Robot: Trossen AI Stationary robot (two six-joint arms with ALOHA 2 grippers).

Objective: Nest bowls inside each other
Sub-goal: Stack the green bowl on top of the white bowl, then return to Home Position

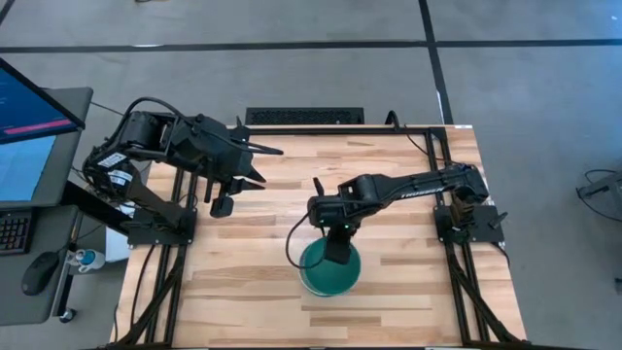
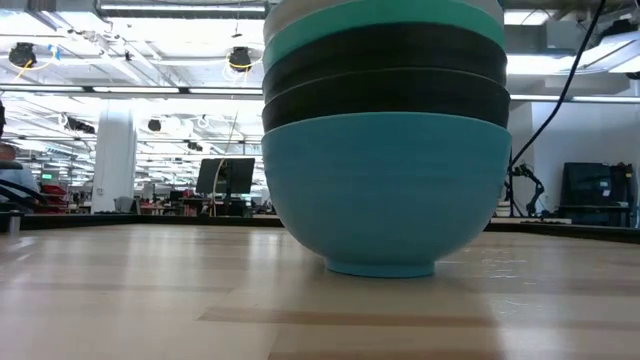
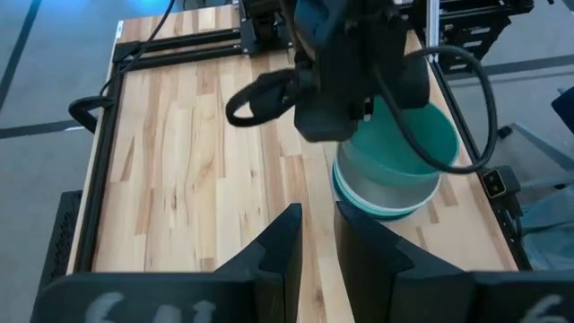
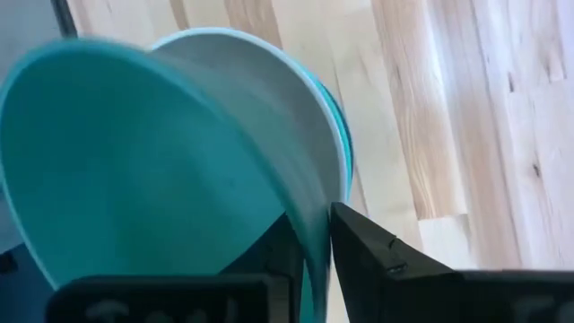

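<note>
A stack of nested bowls (image 2: pixel 385 190) stands on its foot on the table, near the near edge at the middle (image 1: pixel 330 277). From the bottom up I see a light blue bowl, two black ones, a blue-green one and a white one (image 3: pixel 386 195). The teal bowl (image 3: pixel 404 144) lies tilted in the white bowl. My right gripper (image 4: pixel 314 215) is over the stack (image 1: pixel 335 248), shut on the teal bowl. My left gripper (image 3: pixel 316 224) waits open above the table's far left part (image 1: pixel 260 165), holding nothing. My right gripper pinches the teal bowl's wall at the rim (image 4: pixel 300 193), one finger (image 4: pixel 278 247) inside the bowl and one (image 4: pixel 368 242) outside. The fingers come from above, pointing down. The bowl is tilted, and its lower side lies in the white bowl (image 4: pixel 269 99).
Bare wooden table (image 1: pixel 243 253) lies to the left of and beyond the stack. Black frame rails run along the table's left and right edges (image 1: pixel 457 282). A desk with a monitor and a mouse stands off the table's left side (image 1: pixel 29 156).
</note>
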